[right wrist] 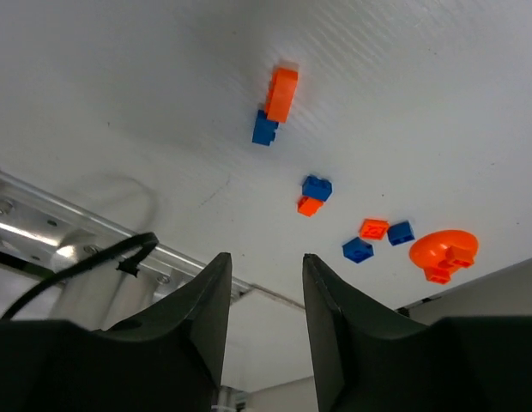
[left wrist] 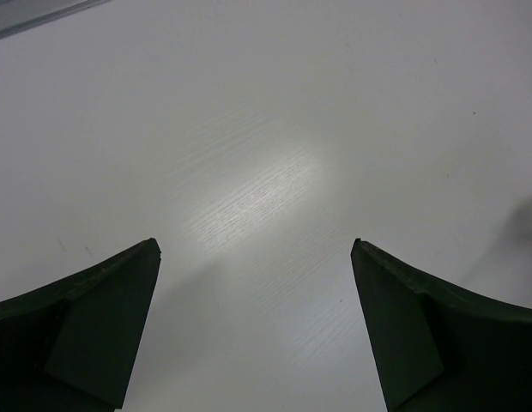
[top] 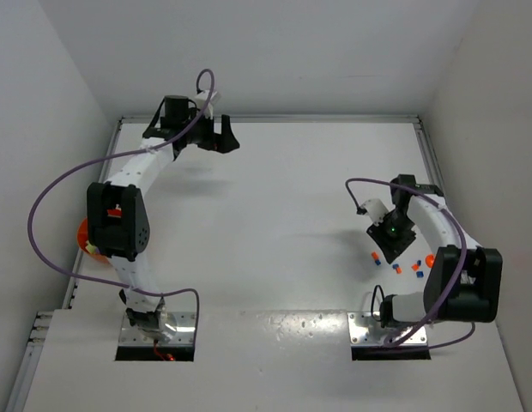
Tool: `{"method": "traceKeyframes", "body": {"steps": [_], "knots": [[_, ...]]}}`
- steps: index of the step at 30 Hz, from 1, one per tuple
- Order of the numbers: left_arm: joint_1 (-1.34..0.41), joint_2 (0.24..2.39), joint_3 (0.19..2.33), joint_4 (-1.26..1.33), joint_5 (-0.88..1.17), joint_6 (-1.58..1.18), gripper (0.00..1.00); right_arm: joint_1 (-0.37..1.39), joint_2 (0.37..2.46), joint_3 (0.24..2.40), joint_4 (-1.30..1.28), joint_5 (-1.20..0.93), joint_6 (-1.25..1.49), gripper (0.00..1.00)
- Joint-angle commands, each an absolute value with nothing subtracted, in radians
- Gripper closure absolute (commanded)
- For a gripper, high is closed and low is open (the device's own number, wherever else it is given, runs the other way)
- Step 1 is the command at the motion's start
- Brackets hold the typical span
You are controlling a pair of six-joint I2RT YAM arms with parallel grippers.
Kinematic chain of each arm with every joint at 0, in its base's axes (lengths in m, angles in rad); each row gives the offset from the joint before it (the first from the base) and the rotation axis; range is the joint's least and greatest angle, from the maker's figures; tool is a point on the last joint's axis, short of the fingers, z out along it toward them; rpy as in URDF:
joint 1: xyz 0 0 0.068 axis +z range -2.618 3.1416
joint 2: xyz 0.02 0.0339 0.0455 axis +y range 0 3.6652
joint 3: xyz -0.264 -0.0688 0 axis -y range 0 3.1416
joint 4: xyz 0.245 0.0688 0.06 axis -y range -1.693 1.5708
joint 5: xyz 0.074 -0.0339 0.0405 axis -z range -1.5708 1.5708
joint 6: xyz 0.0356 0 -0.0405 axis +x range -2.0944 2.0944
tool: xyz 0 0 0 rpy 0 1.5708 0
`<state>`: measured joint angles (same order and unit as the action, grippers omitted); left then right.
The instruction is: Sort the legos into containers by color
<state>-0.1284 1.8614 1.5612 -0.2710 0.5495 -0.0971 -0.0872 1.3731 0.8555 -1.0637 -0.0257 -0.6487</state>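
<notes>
The left claw is stretched out to the far left corner of the table. In its wrist view its fingers stand as wide apart as they go, with nothing between them and only bare white tabletop below. The right claw hangs over the right side of the table, just beside the legos. In its wrist view the right claw has its jaws drawn close, leaving a narrow gap, and it holds nothing; a metal rail shows past the fingers. The legos lie loose on the table beyond the fingertips, all blue or orange. An orange brick touches a blue brick at the far end. Nearer, a blue and an orange brick lie against each other. Then come an orange brick and two blue ones, close together but apart. A larger rounded orange piece lies just beside that group. The bowl sits at the left edge of the table, well apart from the legos. It is mostly hidden behind the left arm, so what it holds cannot be told.
</notes>
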Motion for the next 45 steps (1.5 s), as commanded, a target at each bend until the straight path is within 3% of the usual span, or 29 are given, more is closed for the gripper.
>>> {"method": "traceKeyframes", "body": {"steps": [1, 5, 22, 33, 39, 45], "knots": [[-0.123, 1.813, 1.555, -0.190, 0.520, -0.156, 0.00, -0.072, 1.416, 0.845, -0.997, -0.026, -0.488, 0.61], [-0.132, 1.804, 1.546, -0.190, 0.499, -0.156, 0.00, -0.072, 1.456, 0.825, -0.977, 0.024, -0.368, 0.64], [-0.159, 1.804, 1.517, -0.190, 0.479, -0.158, 0.00, -0.063, 1.563, 0.793, -0.836, 0.051, -0.393, 0.64], [-0.160, 1.804, 1.517, -0.190, 0.479, -0.140, 0.00, -0.043, 1.612, 0.821, -0.845, -0.008, -0.402, 0.51], [-0.160, 1.813, 1.508, -0.190, 0.479, -0.130, 0.00, -0.015, 1.634, 0.821, -0.834, -0.008, -0.402, 0.50], [-0.160, 1.813, 1.508, -0.190, 0.469, -0.112, 0.00, 0.005, 1.681, 0.839, -0.825, 0.003, -0.373, 0.63]]}}
